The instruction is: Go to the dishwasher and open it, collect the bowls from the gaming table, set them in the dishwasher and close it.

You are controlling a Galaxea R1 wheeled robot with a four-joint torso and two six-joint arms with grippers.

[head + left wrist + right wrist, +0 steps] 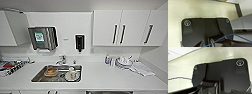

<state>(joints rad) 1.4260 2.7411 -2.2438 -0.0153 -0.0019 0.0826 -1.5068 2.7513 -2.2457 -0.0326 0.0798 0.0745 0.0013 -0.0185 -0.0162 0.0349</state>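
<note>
Robot facing a white kitchen desk (105, 77) with a stainless-steel sink (37, 77) holding dishes; the dark strip at the desk's lower edge is probably the dishwasher (110, 92), apparently not opened yet. Bowl collection is remaining. Finger state on either arm: cannot tell.

Dark wrist plate (205, 31), blue cable (228, 36)
</note>
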